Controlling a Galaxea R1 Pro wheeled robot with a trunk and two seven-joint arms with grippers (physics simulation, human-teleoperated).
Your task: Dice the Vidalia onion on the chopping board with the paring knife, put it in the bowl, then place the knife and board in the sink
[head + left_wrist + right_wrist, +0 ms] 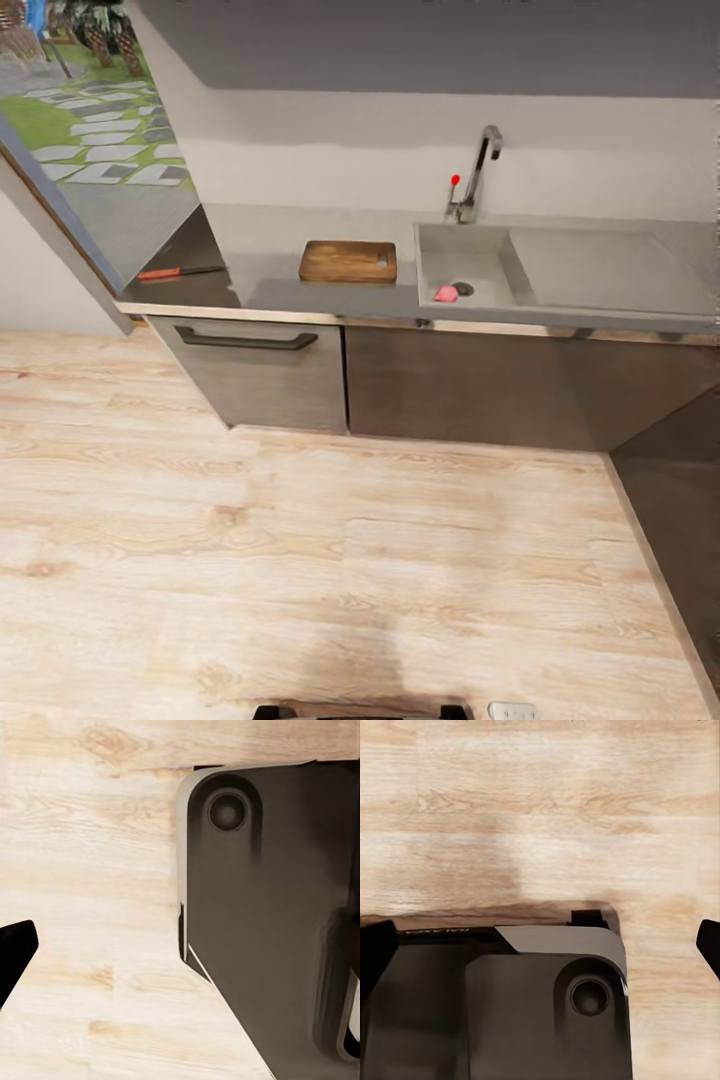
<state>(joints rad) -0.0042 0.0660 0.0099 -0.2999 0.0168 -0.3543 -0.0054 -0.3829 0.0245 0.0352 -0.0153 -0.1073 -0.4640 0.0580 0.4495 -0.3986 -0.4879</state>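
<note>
The pinkish Vidalia onion [446, 293] lies in the grey sink [478, 262], beside the drain and below the chrome tap [476, 172]. Left of the basin, the wooden chopping board [348, 262] lies flat on the grey countertop [265, 245]. Further left, near the counter's end, rests the paring knife [178, 272] with its red-orange handle. The bowl is out of view. My left gripper [180, 975] and right gripper [544, 949] both hang open and empty over the floor, above my dark base, well short of the counter.
Light wooden floor [300, 560] stretches between me and the grey cabinets; one drawer has a dark bar handle [246, 341]. A flat drainboard [610, 265] extends right of the basin. A dark unit [680, 500] juts out at the right. A garden shows through the opening [90, 120] at the far left.
</note>
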